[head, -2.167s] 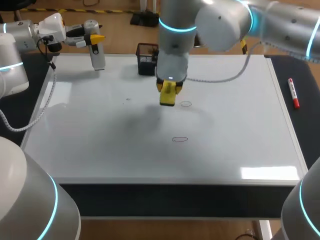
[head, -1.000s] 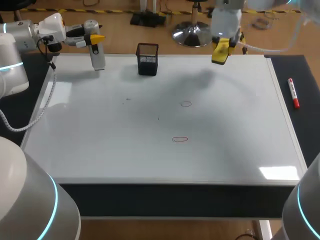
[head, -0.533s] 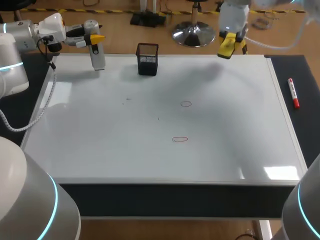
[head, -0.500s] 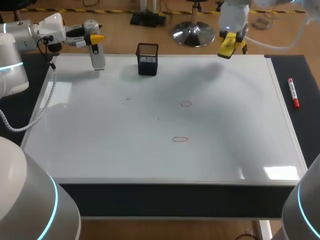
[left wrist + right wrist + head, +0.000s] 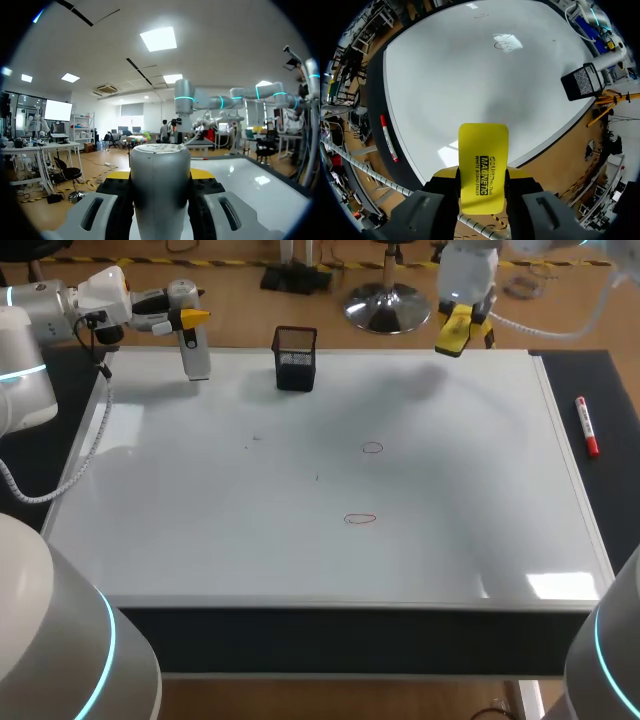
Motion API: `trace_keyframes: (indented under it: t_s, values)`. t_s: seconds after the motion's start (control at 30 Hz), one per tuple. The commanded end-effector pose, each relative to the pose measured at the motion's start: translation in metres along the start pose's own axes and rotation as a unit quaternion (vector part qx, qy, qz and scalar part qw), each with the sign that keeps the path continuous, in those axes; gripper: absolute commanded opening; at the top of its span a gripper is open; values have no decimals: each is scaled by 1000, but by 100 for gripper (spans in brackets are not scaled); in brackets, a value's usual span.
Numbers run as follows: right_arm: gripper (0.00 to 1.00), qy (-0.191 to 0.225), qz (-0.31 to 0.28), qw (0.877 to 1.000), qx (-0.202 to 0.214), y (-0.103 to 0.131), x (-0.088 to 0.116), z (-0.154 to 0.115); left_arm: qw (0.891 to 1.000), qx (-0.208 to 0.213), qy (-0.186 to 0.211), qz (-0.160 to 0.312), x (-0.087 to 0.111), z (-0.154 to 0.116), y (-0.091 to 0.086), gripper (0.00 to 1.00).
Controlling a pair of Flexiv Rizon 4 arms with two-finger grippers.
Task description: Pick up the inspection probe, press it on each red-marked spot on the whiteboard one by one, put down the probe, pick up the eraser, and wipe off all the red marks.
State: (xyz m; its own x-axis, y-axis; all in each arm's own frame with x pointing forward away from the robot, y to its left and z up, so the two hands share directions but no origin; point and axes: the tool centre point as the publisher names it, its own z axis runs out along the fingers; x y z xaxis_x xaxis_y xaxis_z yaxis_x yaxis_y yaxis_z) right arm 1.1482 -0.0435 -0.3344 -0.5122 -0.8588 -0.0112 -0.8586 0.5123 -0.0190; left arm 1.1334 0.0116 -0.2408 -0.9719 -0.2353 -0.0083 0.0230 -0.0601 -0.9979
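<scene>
Head view, from the near edge outward: the whiteboard (image 5: 200, 540) lies flat on the counter (image 5: 600, 370) and covers most of it. On the board, a little right of the middle, sits a red oval mark (image 5: 360, 519). Beyond it is a second red mark (image 5: 372, 448), a smaller, fainter ring. Off the board's right edge a red marker (image 5: 587, 427) lies on the dark counter. At the board's far edge, left of centre, stands a black mesh pen holder (image 5: 295, 358). At the far left corner my left gripper (image 5: 190, 316) is closed around the inspection probe (image 5: 195, 355), which stands upright with its lower end at the board; I cannot tell whether it touches. In the left wrist view the probe's grey body fills the gap between my fingers, pressed from both sides. Farthest off, above the board's far edge and right of centre, my right gripper (image 5: 465, 315) clamps the yellow eraser (image 5: 452, 332) in the air, well apart from both marks. The right wrist view shows it squeezed between both fingers.
</scene>
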Motion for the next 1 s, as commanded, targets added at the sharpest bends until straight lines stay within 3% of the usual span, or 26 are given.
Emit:
trace_keyframes:
  t_s: [0.03,0.17,0.27,0.5,0.8,1.0]
  values:
    - [0,2,-1,1000,0,-1,0,-1,1000,2,0,1,0,0,0,0]
    - [0,2,-1,1000,0,-1,0,-1,1000,2,0,1,0,0,0,0]
    - [0,2,-1,1000,0,-1,0,-1,1000,-4,13,2,14,5,3,0]
    - [0,2,-1,1000,0,-1,0,-1,1000,-15,24,-7,69,20,-1,0]
    - [0,2,-1,1000,0,-1,0,-1,997,10,82,4,125,49,-18,0]
    - [0,2,-1,1000,0,-1,0,-1,992,16,127,-8,159,76,-20,0]
